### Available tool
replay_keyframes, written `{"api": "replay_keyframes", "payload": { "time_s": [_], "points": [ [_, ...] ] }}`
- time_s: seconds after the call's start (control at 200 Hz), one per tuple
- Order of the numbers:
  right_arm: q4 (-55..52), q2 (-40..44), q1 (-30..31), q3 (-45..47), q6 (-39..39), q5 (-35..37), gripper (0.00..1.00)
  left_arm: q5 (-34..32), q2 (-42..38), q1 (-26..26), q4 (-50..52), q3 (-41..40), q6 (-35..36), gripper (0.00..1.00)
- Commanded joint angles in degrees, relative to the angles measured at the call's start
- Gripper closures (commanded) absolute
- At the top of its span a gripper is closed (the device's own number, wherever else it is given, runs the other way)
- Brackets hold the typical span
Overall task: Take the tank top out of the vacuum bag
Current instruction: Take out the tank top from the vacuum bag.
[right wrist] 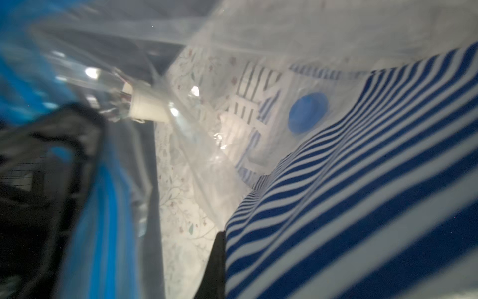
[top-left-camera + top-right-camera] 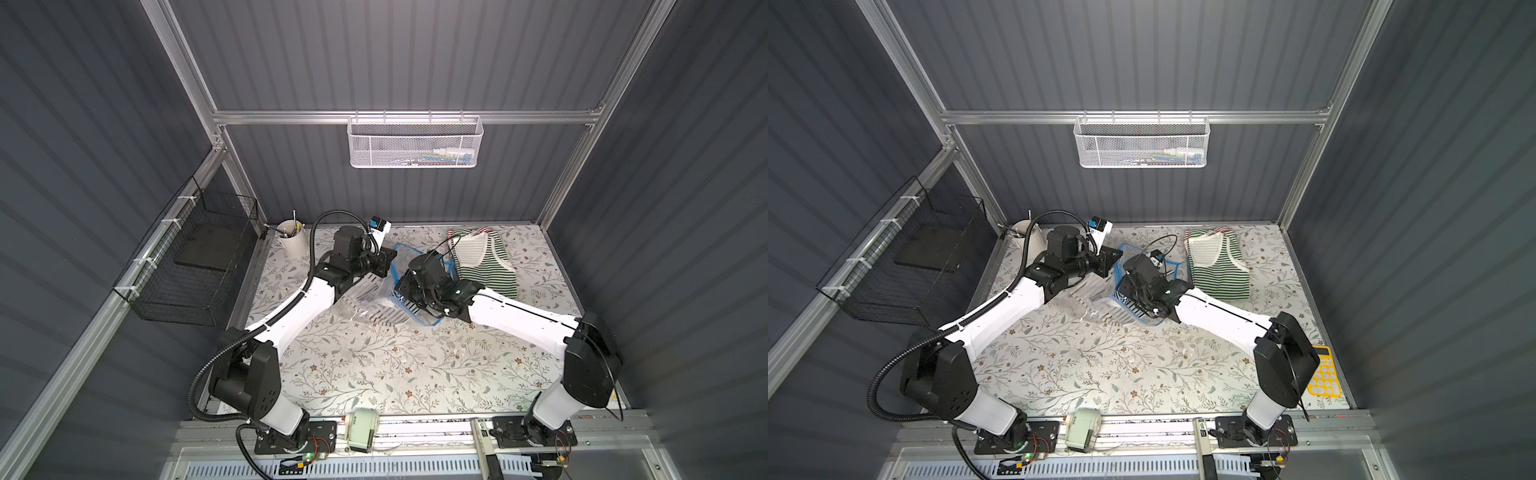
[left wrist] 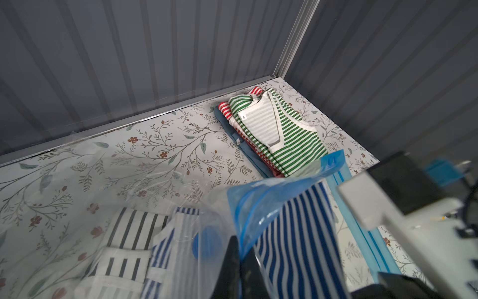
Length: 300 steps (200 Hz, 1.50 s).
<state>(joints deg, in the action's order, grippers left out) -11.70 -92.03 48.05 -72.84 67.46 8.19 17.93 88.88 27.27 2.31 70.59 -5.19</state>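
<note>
Two grippers, both fully closed: we see the left gripper [image 3: 239, 249] pinching the crinkly clear vacuum bag [image 2: 365, 305] by its blue zip edge [image 3: 254, 207], and the right gripper [image 2: 401, 294] clamping the soft blue-and-white striped tank top [image 1: 362, 181] inside it, mid-table, left of the folded clothes [image 2: 484, 259].

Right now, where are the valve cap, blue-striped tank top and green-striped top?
valve cap [image 1: 307, 112]: right wrist view, disc centre.
blue-striped tank top [image 1: 362, 207]: right wrist view, mid fabric.
green-striped top [image 3: 297, 139]: left wrist view, striped body.
</note>
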Motion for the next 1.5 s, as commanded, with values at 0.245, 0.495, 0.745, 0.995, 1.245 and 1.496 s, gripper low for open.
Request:
{"api": "replay_keyframes", "payload": {
  "time_s": [0.245, 0.495, 0.745, 0.995, 1.245, 1.496],
  "points": [
    [-5.6, 8.2, 0.1, -0.4, 0.6, 3.5, 1.00, -0.5, -0.6, -0.5, 0.9, -0.3, 1.1, 1.00],
    [-8.4, 12.8, 0.0, -0.7, 0.0, 5.2, 1.00, -0.3, -0.8, -0.7, 1.1, -0.2, 1.2, 1.00],
    [-11.6, 17.2, 0.0, -1.7, -0.1, 4.4, 1.00, 0.1, -1.2, -1.5, 1.0, -0.2, 0.9, 1.00],
    [-13.4, 21.5, 0.0, -2.0, -1.6, 4.7, 1.00, 0.1, -0.9, -2.0, 0.9, 0.0, 1.1, 1.00],
    [-17.4, 23.0, 0.0, -7.2, -3.1, 4.0, 1.00, -0.4, -1.2, -2.4, 0.7, -0.5, 1.6, 1.00],
    [-19.5, 25.0, 0.0, -9.6, -4.1, 5.3, 1.00, -0.2, -1.2, -2.7, 0.7, -0.6, 1.7, 1.00]
  ]
}}
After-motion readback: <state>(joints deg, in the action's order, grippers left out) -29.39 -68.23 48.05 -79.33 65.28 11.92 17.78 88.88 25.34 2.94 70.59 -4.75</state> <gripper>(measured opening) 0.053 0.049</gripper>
